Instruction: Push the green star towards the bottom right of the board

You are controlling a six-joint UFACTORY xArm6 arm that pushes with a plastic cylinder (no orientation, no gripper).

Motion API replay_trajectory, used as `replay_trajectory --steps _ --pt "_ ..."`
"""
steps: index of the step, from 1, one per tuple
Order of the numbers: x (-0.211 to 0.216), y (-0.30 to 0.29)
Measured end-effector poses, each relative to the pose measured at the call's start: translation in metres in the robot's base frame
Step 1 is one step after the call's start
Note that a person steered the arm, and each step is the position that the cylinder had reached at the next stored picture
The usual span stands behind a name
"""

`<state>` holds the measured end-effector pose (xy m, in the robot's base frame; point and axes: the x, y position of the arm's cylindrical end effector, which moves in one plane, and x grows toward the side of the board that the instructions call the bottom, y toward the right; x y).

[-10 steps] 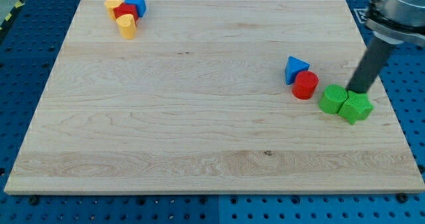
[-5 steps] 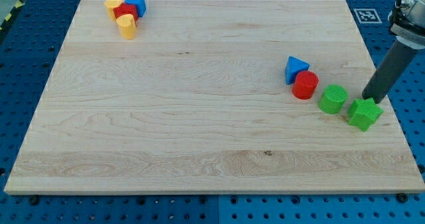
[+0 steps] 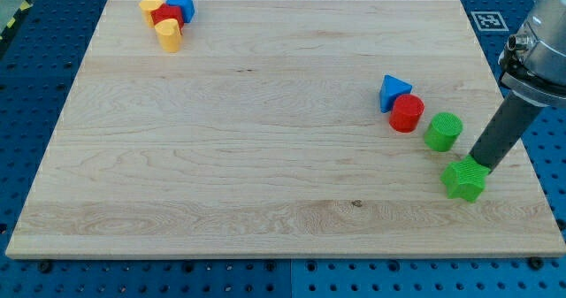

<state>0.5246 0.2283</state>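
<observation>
The small green star-shaped block (image 3: 463, 180) has shifted since a moment ago: it sat close beside the green cylinder block (image 3: 443, 131), then slid off to the view's right, and now it lies lower on the pale wooden board (image 3: 248, 139), down toward the view's bottom right. A clear gap has opened between star and cylinder, and the cylinder has not been dragged along. The dark rod's tip (image 3: 480, 167) stands against the star's upper right side, touching it or just short of it. There are no jaws on this arm to speak of, only the straight rod.

To my eye the push is working and is well along, though the star is not in the corner yet.

Open room remains below the star before the board's bottom edge, and a narrower strip to its right before the right edge. With the tip on the star's right shoulder, further shoving looks likely to send it down and leftward, so the tip may want to come round to the upper left.

Nothing else crowds the path: the red cylinder (image 3: 407, 113) and blue triangular block (image 3: 394, 92) lie up and left, and the yellow, red and blue cluster (image 3: 166, 18) sits at the far top left.
</observation>
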Motion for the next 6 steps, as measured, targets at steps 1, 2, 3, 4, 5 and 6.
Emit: replay_trajectory --steps 1,2,3,4,5,6 --pt "-0.009 -0.017" --pt "-0.019 -0.041" --pt "-0.016 -0.051" --pt "0.001 -0.051" --pt "0.015 -0.051" --pt "0.019 -0.054"
